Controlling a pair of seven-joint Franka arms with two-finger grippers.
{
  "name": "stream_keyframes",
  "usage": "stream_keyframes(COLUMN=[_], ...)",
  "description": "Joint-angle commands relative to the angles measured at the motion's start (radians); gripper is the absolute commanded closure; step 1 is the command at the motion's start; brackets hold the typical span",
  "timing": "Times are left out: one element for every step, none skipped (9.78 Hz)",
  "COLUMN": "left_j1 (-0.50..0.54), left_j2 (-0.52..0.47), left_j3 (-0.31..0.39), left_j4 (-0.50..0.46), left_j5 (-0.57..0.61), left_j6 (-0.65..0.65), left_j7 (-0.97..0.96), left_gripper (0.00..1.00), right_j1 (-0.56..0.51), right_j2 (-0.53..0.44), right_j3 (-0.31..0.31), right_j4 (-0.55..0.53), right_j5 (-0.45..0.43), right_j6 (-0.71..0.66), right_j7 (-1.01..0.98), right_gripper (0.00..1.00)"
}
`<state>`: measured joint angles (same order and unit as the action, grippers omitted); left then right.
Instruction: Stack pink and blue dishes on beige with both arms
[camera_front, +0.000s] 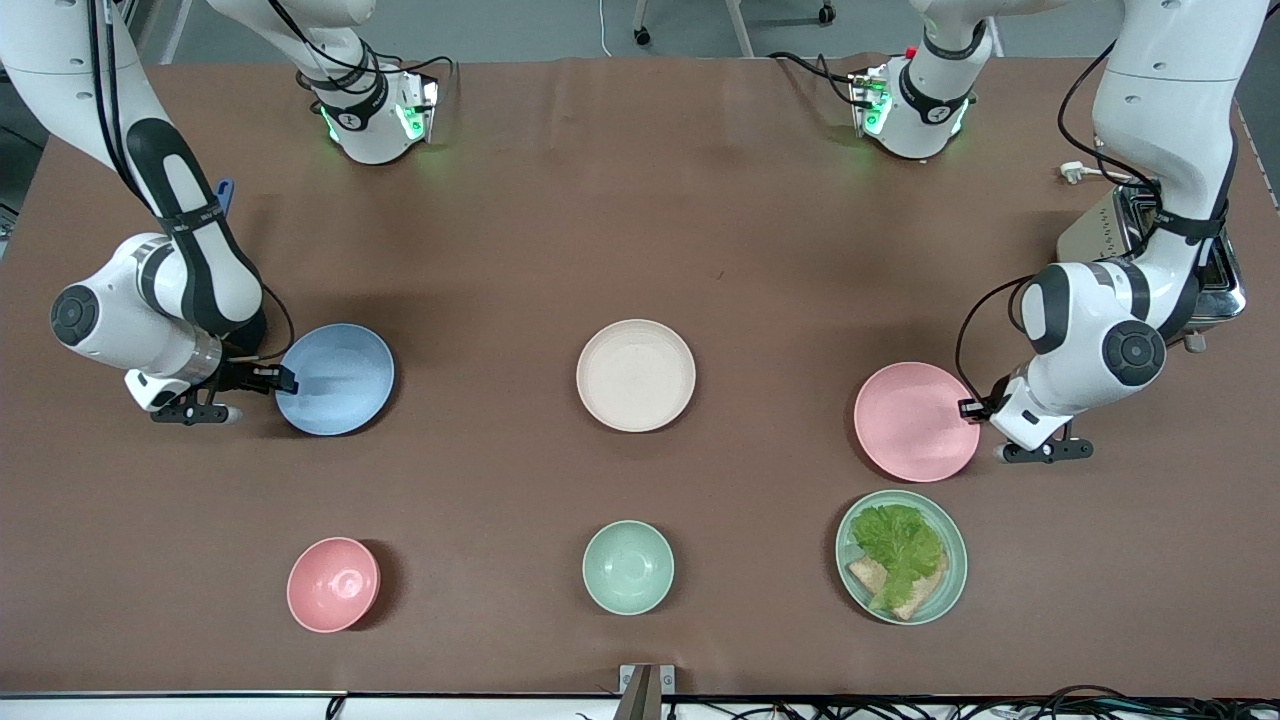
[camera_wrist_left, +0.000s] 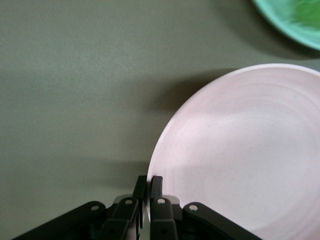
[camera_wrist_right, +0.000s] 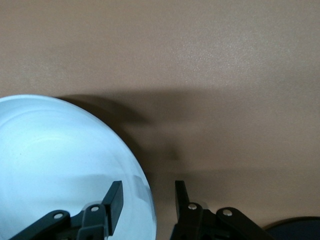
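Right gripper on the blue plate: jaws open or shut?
Open. The right gripper straddles the blue plate rim with a clear gap between its jaws, one over the plate, one outside it.

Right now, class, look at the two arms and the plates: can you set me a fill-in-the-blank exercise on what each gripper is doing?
1. The left gripper is shut on the rim of the ____ plate.
2. The right gripper is ____, its fingers straddling the blue plate's rim.
3. The beige plate has ____ stacked on it.
4. The lettuce lies on the ____ plate.

Missing words: pink; open; nothing; green
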<state>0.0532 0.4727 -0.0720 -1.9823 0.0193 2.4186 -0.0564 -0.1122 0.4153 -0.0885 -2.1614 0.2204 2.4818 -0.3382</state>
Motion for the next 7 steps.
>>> stream_keyframes(left_j1=[-0.001, 0.000, -0.003, -0.004, -0.018, -0.042, -0.094], left_j2=[-0.093, -0.142, -0.175, -0.174, -0.158, -0.122, -0.089], left_j3=[-0.078, -0.127, -0.181, -0.246, -0.314, -0.363, -0.379], left_j4=[-0.009, -0.004, 0.011, 0.023, 0.046, 0.074, 0.106], left_j5=[-0.005, -0.007, -0.007, -0.007, -0.006, -0.004, 0.001], left_j6=[-0.111, -0.168, -0.221, -0.237, -0.234, -0.234, -0.228], left_j7=[-0.011, -0.041, -0.101, -0.190, -0.304, -0.394, -0.481], left_gripper=[1.00, 1.00, 1.00, 1.00, 1.00, 1.00, 1.00], right_j1=[-0.023, -0.029, -0.030, -0.030, -0.029, -0.024, -0.024], right_j2=[-0.007, -0.007, -0.007, -0.009, -0.010, -0.012, -0.015], right_j3=[0.009, 0.009, 0.006, 0.003, 0.003, 0.003, 0.001], right_j4=[-0.003, 0.012, 0.052, 0.089, 0.121, 0.179, 0.249], right_j5=[0.040, 0.045, 0.047, 0.047, 0.047, 0.047, 0.045], right_j6=[-0.014, -0.024, -0.097, -0.163, -0.206, -0.283, -0.387], right_j7=[-0.035, -0.035, -0.033, -0.028, -0.024, -0.007, -0.002], right_gripper=[0.95, 1.00, 1.00, 1.00, 1.00, 1.00, 1.00])
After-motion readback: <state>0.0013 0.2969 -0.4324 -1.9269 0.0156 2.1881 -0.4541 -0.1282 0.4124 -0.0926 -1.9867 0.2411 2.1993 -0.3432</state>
